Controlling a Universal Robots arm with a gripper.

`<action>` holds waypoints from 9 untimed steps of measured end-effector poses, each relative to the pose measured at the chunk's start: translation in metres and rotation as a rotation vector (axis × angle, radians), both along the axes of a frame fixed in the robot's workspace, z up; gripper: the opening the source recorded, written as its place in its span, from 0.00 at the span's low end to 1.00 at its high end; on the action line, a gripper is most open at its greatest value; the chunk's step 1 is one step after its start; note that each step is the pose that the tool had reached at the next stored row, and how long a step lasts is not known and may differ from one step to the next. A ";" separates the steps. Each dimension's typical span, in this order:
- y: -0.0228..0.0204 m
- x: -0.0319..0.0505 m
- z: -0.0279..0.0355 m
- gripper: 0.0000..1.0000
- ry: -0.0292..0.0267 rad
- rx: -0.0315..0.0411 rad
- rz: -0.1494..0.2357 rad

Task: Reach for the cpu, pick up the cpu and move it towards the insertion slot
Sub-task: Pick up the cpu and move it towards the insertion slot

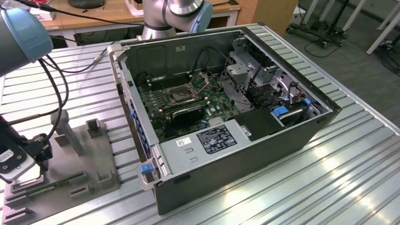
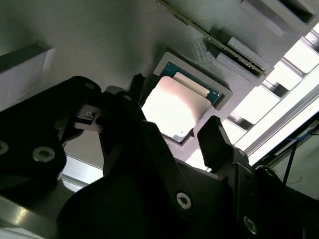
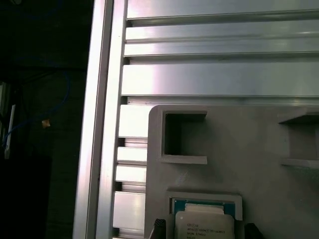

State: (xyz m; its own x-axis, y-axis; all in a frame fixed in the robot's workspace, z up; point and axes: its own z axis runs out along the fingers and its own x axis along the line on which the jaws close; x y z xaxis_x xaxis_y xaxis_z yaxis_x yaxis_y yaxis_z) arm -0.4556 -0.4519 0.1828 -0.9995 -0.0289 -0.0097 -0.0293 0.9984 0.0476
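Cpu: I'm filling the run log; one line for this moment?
stage: grasp | gripper: open, astride cpu | cpu: in tray recess, unlifted

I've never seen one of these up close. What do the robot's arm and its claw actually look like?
The arm is built from round silver-grey tubes with pale blue caps at the joints, and black cables hang along it. The gripper is black, with angular fingers and small hex screws set into its body.

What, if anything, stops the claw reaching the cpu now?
Probably nothing, so likely yes: in the second wrist view the open claw hangs over the cpu, one finger off each side, and its top face is uncovered.
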 end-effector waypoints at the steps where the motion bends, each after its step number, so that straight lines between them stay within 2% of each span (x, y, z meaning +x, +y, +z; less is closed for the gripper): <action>1: 0.0000 0.0000 -0.0001 0.73 0.0000 0.0000 -0.002; 2: 0.0000 0.0000 -0.0004 0.66 0.0000 0.0001 -0.005; 9: 0.0000 0.0000 -0.0020 0.66 0.0001 0.0000 -0.027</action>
State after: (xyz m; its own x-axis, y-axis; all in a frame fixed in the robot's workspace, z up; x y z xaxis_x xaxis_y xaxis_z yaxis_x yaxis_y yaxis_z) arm -0.4556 -0.4520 0.1808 -1.0000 -0.0021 -0.0096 -0.0025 0.9989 0.0476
